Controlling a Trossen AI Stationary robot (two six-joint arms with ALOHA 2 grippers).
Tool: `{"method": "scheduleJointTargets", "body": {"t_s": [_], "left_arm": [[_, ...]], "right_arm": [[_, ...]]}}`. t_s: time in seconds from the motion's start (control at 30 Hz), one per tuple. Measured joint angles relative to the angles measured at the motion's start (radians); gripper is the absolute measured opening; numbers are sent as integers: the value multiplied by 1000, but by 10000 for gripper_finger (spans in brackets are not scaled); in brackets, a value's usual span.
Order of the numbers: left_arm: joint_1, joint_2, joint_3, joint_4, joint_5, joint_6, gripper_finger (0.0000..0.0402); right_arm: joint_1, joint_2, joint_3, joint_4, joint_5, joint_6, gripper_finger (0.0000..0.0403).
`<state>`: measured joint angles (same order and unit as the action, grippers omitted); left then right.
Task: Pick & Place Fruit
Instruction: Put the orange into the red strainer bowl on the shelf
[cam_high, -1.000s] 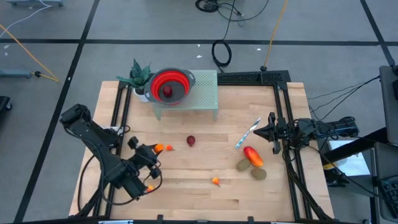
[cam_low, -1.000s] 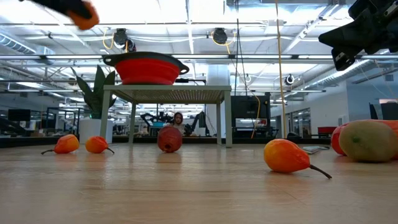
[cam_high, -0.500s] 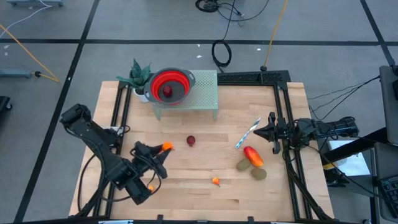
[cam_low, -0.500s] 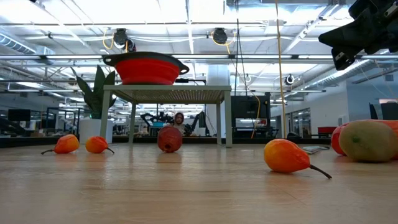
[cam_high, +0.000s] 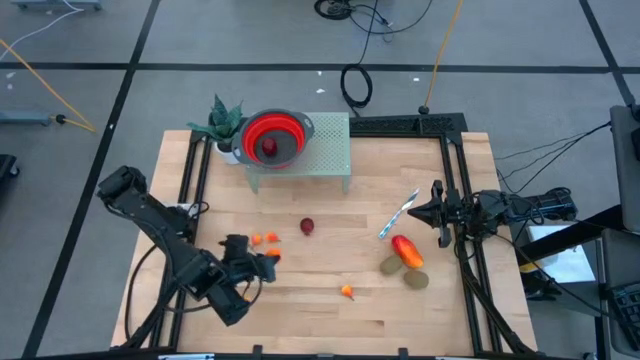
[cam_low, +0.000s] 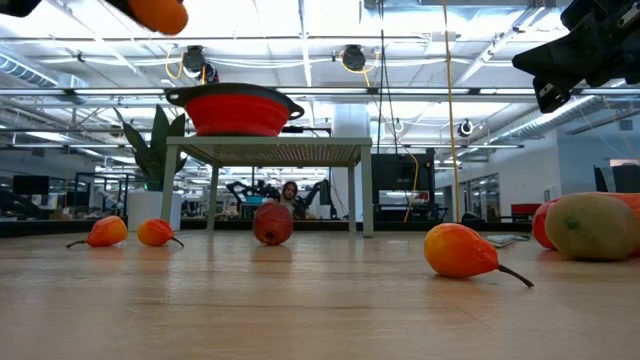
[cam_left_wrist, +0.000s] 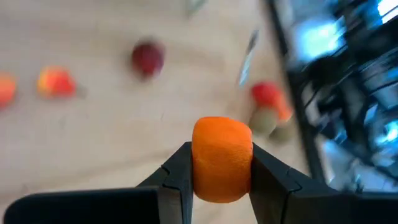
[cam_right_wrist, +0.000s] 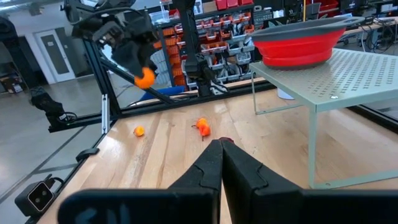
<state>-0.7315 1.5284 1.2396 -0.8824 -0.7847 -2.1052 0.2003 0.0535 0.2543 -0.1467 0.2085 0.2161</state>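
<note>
Fingers (cam_left_wrist: 177, 177) of the left gripper (cam_left_wrist: 222, 171) pinch an orange fruit (cam_left_wrist: 222, 158), lifted clear above the table's (cam_high: 300, 305) left front. Right gripper (cam_right_wrist: 222, 149) hangs at the right edge, fingers pressed together, holding nothing. Red bowl (cam_high: 272, 137) sits on the green stand (cam_high: 328, 150) and holds one dark red fruit (cam_high: 270, 146). On the table lie two small orange pieces (cam_high: 264, 238), a dark red one (cam_high: 307, 227), another orange piece (cam_high: 347, 292), and, near the right gripper, a red-orange oval (cam_high: 407, 250) touching two brownish-green ovals (cam_high: 390, 265).
</note>
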Motion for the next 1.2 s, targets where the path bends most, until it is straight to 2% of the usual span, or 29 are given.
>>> {"method": "scheduleJointTargets", "body": {"t_s": [0.1,0.17,0.57,0.83,1.0,1.2], "left_arm": [[45,0,0,82,150,85,108],[77,0,0,163,208,179,108],[250,0,0,804,436,952,108],[305,0,0,1082,567,1351,108],[324,0,0,1244,687,1526,108],[348,0,0,1416,805,1620,108]], "right_arm": [[0,0,0,0,0,0,0],[0,0,0,0,0,0,0],[0,0,0,0,0,0,0],[0,0,0,0,0,0,0],[0,0,0,0,0,0,0],[0,0,0,-1,0,0,0]]}}
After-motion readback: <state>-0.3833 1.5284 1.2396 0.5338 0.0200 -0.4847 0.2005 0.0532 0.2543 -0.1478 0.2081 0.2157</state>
